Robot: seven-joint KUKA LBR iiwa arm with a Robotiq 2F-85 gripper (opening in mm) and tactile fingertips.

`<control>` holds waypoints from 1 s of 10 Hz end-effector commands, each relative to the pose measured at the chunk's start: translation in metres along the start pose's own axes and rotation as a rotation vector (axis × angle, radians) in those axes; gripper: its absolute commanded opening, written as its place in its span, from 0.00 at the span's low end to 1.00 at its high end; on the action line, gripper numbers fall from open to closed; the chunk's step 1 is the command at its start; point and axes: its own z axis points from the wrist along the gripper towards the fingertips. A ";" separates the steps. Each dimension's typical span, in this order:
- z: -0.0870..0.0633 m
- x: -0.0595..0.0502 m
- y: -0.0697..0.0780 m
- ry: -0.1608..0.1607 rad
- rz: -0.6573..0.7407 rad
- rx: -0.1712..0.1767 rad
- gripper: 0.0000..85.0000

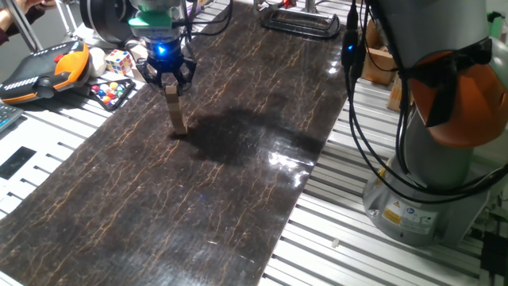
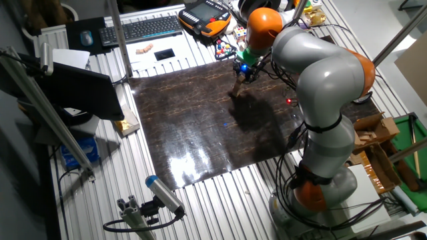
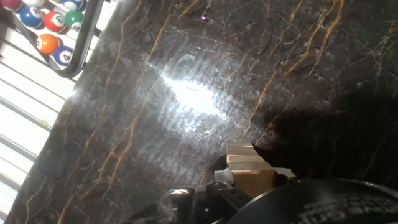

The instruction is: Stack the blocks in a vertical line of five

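Hovering directly over a column of tan blocks (image 1: 178,111) on the dark marbled mat (image 1: 198,199), the gripper (image 1: 168,79) sits at the top of the stack, its fingers gripping the uppermost cube. In the hand view, the topmost blocks (image 3: 249,167) show just below the camera, edges roughly aligned though slightly stepped. The tower stands around the middle of the mat's length, leaning a little, and appears to be four or five cubes tall; no loose block is visible elsewhere on the mat. The step in hand looks like placing a top cube. Next would come releasing the cube onto the tilting stack. Beyond it lie a rack of billiard balls (image 1: 111,91) and a Rubik's cube (image 1: 118,60).
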 end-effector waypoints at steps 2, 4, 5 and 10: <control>0.000 0.000 0.000 0.000 0.000 0.000 0.42; 0.000 0.000 0.000 -0.002 0.002 -0.003 0.45; 0.000 0.000 0.000 -0.002 -0.001 -0.003 0.43; 0.000 0.000 0.000 -0.002 -0.001 -0.003 0.45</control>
